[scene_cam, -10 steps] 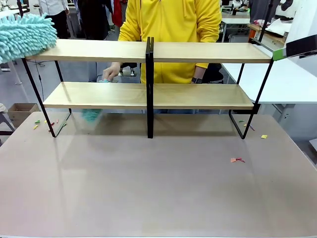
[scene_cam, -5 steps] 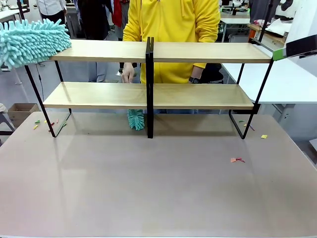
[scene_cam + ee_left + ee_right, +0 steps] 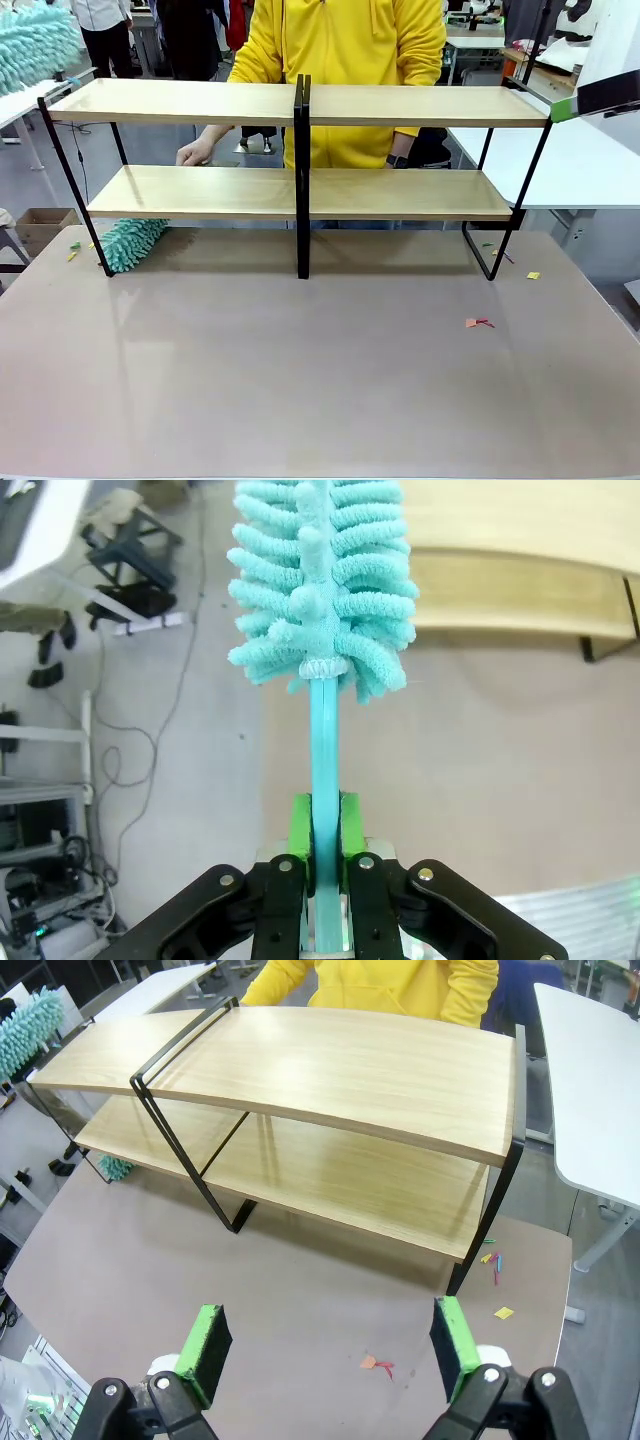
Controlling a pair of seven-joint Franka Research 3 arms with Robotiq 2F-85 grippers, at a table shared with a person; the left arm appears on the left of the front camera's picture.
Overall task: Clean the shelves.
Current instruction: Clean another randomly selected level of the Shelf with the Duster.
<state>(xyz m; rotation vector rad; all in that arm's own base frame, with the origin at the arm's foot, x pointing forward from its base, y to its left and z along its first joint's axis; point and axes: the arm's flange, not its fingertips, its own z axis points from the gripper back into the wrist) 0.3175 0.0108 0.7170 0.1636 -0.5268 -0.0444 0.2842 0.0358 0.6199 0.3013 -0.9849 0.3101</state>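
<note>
In the front view the shelves (image 3: pixel 400 105) stand on the far half of the table (image 3: pixel 320 380). A teal duster (image 3: pixel 35 45) is high at the far left, near the left end of the top board. A second duster (image 3: pixel 132 243) lies under the lower board, at its left end. A person's hand (image 3: pixel 195 153) is just behind that board.

In the left wrist view the left gripper (image 3: pixel 322 825) has its jaws clamped on the handle of the teal duster.

In the right wrist view the right gripper (image 3: pixel 330 1345) hangs over the table with its jaws wide apart, and the shelves are beyond it.

We find the two-tier light-wood shelves (image 3: pixel 400 105) on the grey-brown tabletop (image 3: pixel 320 380), a teal fluffy duster (image 3: pixel 132 243) under their left end, a person (image 3: pixel 345 60) behind.
</note>
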